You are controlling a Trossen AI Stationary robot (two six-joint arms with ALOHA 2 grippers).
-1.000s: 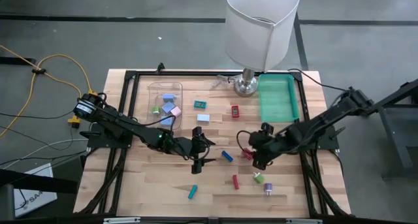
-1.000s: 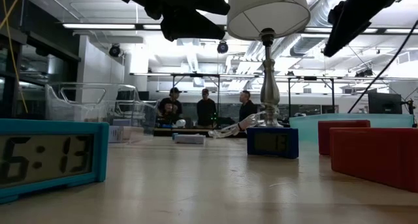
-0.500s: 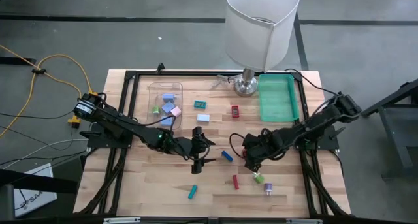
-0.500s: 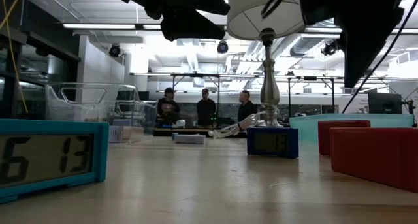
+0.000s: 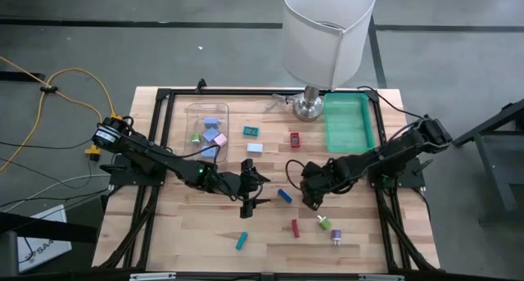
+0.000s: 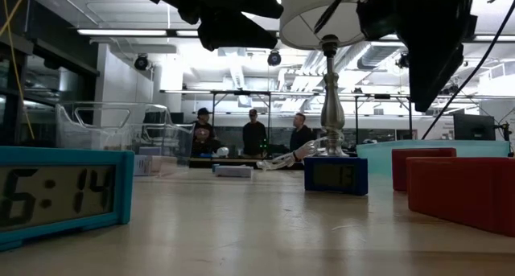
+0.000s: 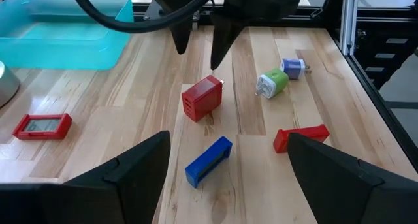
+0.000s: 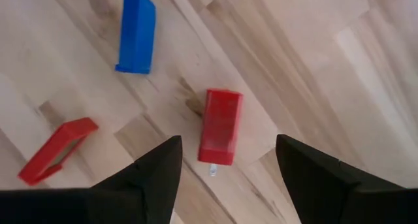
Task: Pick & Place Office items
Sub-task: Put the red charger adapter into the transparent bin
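My right end effector point(image 8: 225, 168) hangs partly open right over the small red plastic plug block point(image 8: 220, 127); its long side runs between my fingers. The left end effector point(image 7: 228, 168) waits open nearby.

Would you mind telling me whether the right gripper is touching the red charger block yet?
Apart. The left wrist view shows the right gripper open above the red charger block, bare table between fingertips and block.
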